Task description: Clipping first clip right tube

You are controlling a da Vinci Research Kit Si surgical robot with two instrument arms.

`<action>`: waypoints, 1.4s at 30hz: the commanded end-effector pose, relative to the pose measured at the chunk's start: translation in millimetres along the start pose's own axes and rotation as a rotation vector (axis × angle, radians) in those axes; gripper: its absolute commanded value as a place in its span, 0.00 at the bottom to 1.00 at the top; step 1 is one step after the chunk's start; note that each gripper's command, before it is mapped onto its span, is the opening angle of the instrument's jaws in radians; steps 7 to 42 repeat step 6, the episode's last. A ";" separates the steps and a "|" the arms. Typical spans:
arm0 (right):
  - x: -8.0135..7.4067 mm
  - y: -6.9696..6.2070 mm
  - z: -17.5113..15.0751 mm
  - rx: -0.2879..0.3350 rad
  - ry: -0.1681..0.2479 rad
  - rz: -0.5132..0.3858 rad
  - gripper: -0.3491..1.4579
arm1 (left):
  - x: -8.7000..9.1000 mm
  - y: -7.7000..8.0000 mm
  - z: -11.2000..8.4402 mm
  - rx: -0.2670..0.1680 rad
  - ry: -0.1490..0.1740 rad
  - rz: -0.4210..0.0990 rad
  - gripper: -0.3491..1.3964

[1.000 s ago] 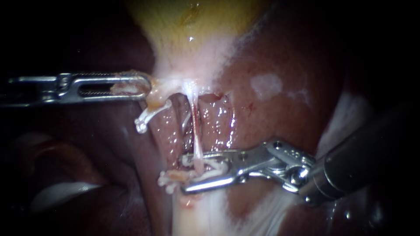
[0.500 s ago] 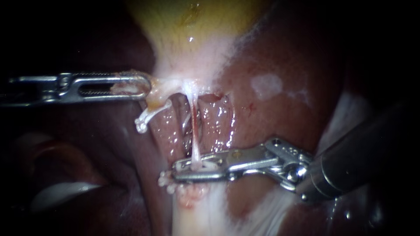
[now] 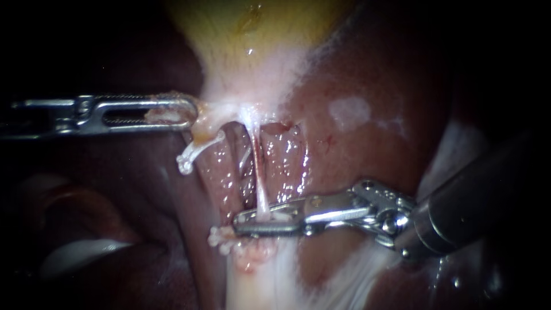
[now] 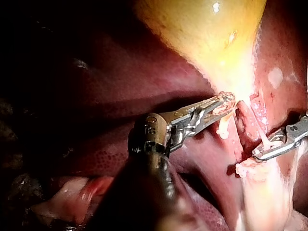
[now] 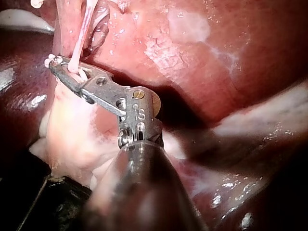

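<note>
Thin tube (image 3: 259,183) is being pinched at its lower end by jaws of right instrument (image 3: 241,224), the stretch above being left clear. Lower edge of gallbladder (image 3: 252,51) is being gripped by jaws of left instrument (image 3: 189,112).

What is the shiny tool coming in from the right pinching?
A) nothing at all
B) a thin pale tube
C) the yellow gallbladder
B: the right instrument has its jaws shut from both sides on the thin pale tube, well below the gallbladder.
</note>
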 end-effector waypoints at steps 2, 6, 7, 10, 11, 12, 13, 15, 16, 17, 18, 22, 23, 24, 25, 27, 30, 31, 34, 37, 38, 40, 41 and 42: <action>0.0 0.0 0.0 -0.001 0.001 0.000 0.00 | 0.0 0.0 0.0 0.000 0.000 0.000 0.00; 0.0 0.0 0.0 -0.001 0.001 0.000 0.00 | 0.0 0.0 0.0 0.000 0.000 0.000 0.00; 0.0 0.0 0.0 -0.001 0.001 0.000 0.00 | 0.0 0.0 0.0 0.000 0.000 0.000 0.00; 0.0 0.0 0.0 -0.001 0.001 0.000 0.00 | 0.0 0.0 0.0 0.000 0.000 0.000 0.00; 0.0 0.0 0.0 -0.001 0.001 0.000 0.00 | 0.0 0.0 0.0 0.000 0.000 0.000 0.00; 0.0 0.0 0.0 -0.001 0.001 0.000 0.00 | 0.0 0.0 0.0 0.000 0.000 0.000 0.00; 0.0 0.0 0.0 -0.001 0.001 0.000 0.00 | 0.0 0.0 0.0 0.000 0.000 0.000 0.00; 0.0 0.0 0.0 -0.001 0.001 0.000 0.00 | 0.0 0.0 0.0 0.000 0.000 0.000 0.00; 0.0 0.0 0.0 -0.001 0.001 0.000 0.00 | 0.0 0.0 0.0 0.000 0.000 0.000 0.00; 0.0 0.0 0.0 -0.001 0.001 0.000 0.00 | 0.0 0.0 0.0 0.000 0.000 0.000 0.00; 0.0 0.0 0.0 -0.001 0.001 0.000 0.00 | 0.0 0.0 0.0 0.000 0.000 0.000 0.00; 0.0 0.0 0.0 -0.001 0.001 0.000 0.00 | 0.0 0.0 0.0 0.000 0.000 0.000 0.00; 0.0 0.0 0.0 -0.001 0.001 0.000 0.00 | 0.0 0.0 0.0 0.000 0.000 0.000 0.00; 0.0 0.0 0.0 -0.001 0.001 0.000 0.00 | 0.0 0.0 0.0 0.000 0.000 0.000 0.00; 0.0 0.0 0.0 -0.001 0.001 0.000 0.00 | 0.0 0.0 0.0 0.000 0.000 0.000 0.00; 0.0 0.0 0.0 -0.001 0.001 0.000 0.00 | 0.0 0.0 0.0 0.000 0.000 0.000 0.00; 0.0 0.0 0.0 -0.001 0.001 0.000 0.00 | 0.0 0.0 0.0 0.000 0.000 0.000 0.00; 0.0 0.0 0.0 -0.001 0.001 0.000 0.00 | 0.0 0.0 0.0 0.000 0.000 0.000 0.00; 0.0 0.0 0.0 -0.001 0.001 0.000 0.00 | 0.0 0.0 0.0 0.000 0.000 0.000 0.00; 0.0 0.0 0.0 -0.001 0.001 0.000 0.00 | 0.0 0.0 0.0 0.000 0.000 0.000 0.00; 0.0 0.0 0.0 -0.001 0.001 0.000 0.00 | 0.0 0.0 0.0 0.000 0.000 0.000 0.00; 0.0 0.0 0.0 -0.001 0.001 0.000 0.00 | 0.0 0.0 0.0 0.000 0.000 0.000 0.00; 0.0 0.0 0.0 -0.001 0.001 0.000 0.00 | 0.0 0.0 0.0 0.000 0.000 0.000 0.00; 0.0 0.0 0.0 -0.001 0.001 0.000 0.00 | 0.0 0.0 0.0 0.000 0.000 0.000 0.00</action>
